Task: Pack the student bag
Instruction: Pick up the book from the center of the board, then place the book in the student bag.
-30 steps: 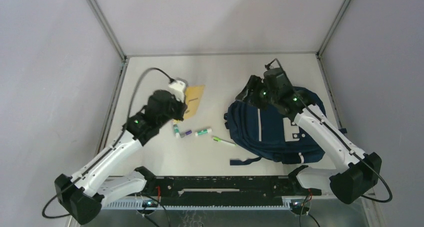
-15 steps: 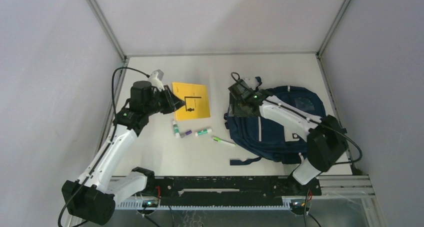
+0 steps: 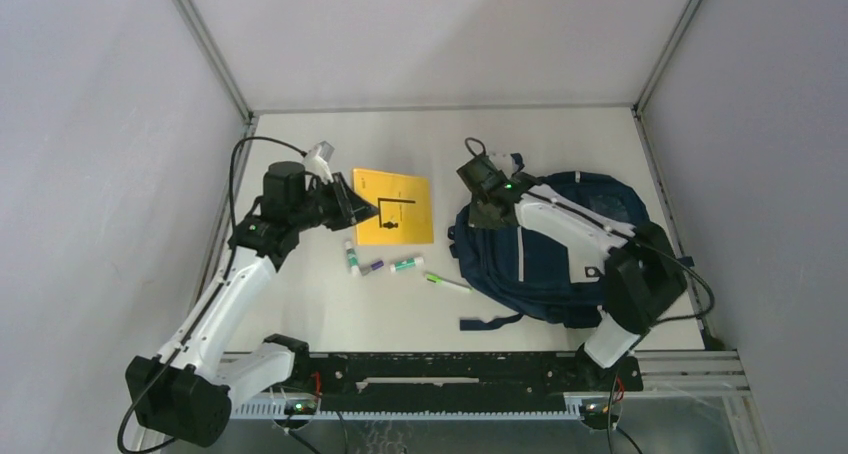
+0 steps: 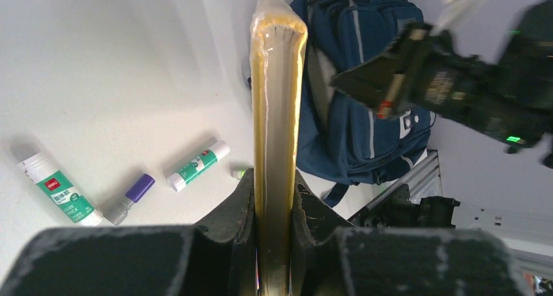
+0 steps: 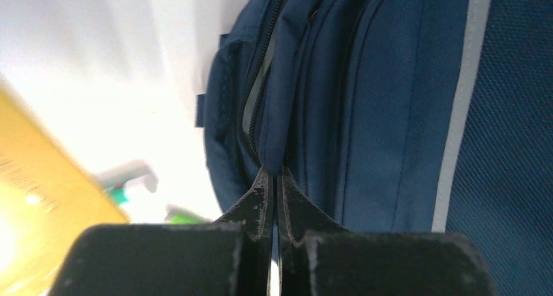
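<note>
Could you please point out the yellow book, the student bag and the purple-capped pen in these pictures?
yellow book [image 4: 279, 100]: left wrist view, on the narrow edge facing the camera.
student bag [image 3: 545, 264]: top external view, on its navy front panel.
purple-capped pen [image 4: 139, 188]: left wrist view, on its purple cap.

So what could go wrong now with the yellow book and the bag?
1. The left fingers pinch the yellow book only at one edge, so it might tip or slide out on the way over.
2. The right fingers hold just a thin fold of the student bag beside its zipper; if that slips, the opening may flop shut.
3. A dropped book could knock the glue sticks nearby.
</note>
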Controlling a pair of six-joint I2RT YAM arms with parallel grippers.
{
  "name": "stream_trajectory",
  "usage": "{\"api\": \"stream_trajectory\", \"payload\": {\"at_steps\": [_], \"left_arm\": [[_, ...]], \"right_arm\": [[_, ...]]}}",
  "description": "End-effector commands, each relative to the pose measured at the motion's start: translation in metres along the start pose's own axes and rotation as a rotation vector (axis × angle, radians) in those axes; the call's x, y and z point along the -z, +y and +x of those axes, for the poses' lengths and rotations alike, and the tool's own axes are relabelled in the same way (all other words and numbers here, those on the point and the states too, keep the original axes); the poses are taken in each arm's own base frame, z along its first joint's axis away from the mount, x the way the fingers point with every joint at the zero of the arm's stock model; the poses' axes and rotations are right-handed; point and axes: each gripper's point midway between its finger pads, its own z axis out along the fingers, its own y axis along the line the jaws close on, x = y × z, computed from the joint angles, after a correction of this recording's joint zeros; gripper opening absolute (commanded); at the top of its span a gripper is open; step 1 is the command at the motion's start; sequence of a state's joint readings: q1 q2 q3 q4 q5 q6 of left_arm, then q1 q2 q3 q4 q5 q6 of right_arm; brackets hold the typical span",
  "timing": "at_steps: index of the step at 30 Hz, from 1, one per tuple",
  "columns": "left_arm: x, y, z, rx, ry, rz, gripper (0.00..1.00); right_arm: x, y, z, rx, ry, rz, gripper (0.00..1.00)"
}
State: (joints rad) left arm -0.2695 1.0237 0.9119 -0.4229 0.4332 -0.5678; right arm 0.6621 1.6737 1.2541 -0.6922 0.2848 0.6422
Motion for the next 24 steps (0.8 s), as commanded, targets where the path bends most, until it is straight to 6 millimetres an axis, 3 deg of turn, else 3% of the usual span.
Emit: {"api": "stream_trajectory", "payload": {"at_steps": [1,6,11,14,17,21,24], "left_arm": [[0.002,-0.032,-0.024,-0.05,-0.059,0.15,0.0],[-0.001,-0.067,-0.03,-0.003,-0.044,0.326,0.0],[-0.015,-0.112,-0.019,0.062,0.016,0.508,0.0],[-0.036,-0.125,-0.011,0.16,0.06,0.523,0.0],[-0.057,-0.136,-0.002,0.247,0.084,0.558,0.0],[-0.091,-0.135,0.016,0.284,0.098,0.494,0.0],[-0.106,-0.153,0.032,0.336,0.149,0.533,0.0]], "right_arm": [[0.097,-0.003,-0.064,-0.096,-0.261,-0.138,0.0],[0.164,-0.007,-0.079,-0.144,-0.304,-0.397,0.0],[0.216,-0.011,-0.084,-0.191,-0.336,-0.645,0.0],[0.224,-0.014,-0.087,-0.214,-0.335,-0.679,0.0],[0.22,-0.016,-0.087,-0.228,-0.325,-0.667,0.0],[0.216,-0.012,-0.085,-0.237,-0.294,-0.689,0.0],[0.215,-0.012,-0.084,-0.246,-0.288,-0.702,0.0]]}}
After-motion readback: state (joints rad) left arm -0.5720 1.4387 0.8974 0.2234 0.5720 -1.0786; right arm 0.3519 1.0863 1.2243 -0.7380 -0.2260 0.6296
